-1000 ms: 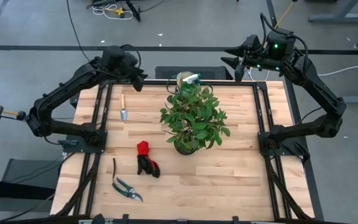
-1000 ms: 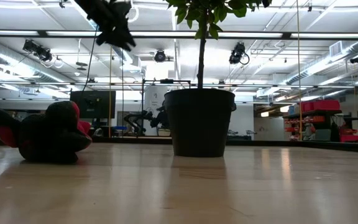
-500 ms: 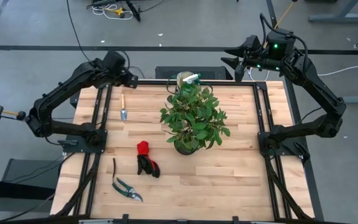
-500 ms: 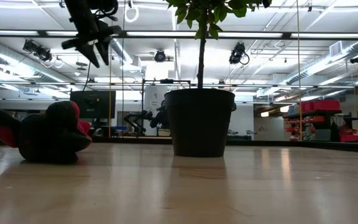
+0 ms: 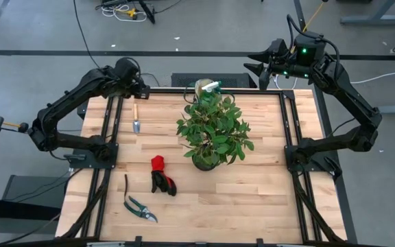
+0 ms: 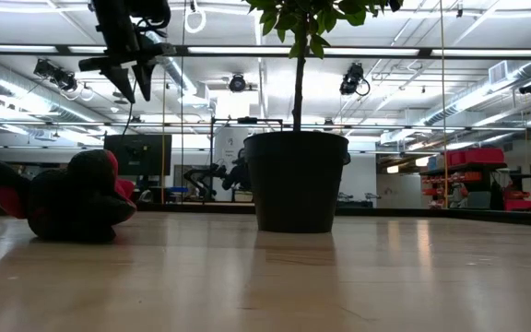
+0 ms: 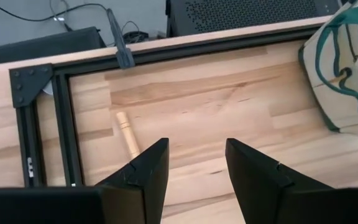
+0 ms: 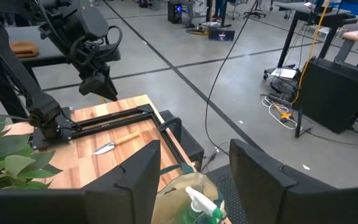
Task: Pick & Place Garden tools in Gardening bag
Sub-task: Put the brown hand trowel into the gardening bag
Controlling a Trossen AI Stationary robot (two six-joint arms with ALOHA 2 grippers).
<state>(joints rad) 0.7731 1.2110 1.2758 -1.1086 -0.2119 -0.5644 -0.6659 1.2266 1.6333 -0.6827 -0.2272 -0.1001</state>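
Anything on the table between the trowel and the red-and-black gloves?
No. In the high view, only bare wood separates the trowel near the table's far left from the gloves nearer the front; the pruning shears lie beyond the gloves.

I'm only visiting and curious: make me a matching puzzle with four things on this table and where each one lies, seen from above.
Things:
1. trowel
2. pruning shears
3. gloves
4. gardening bag

Places:
A. behind the potted plant, at the far edge
B. near edge, left corner
C. under the left gripper, far left
D. left of the plant's pot

Pairs: 1-C, 2-B, 3-D, 4-A
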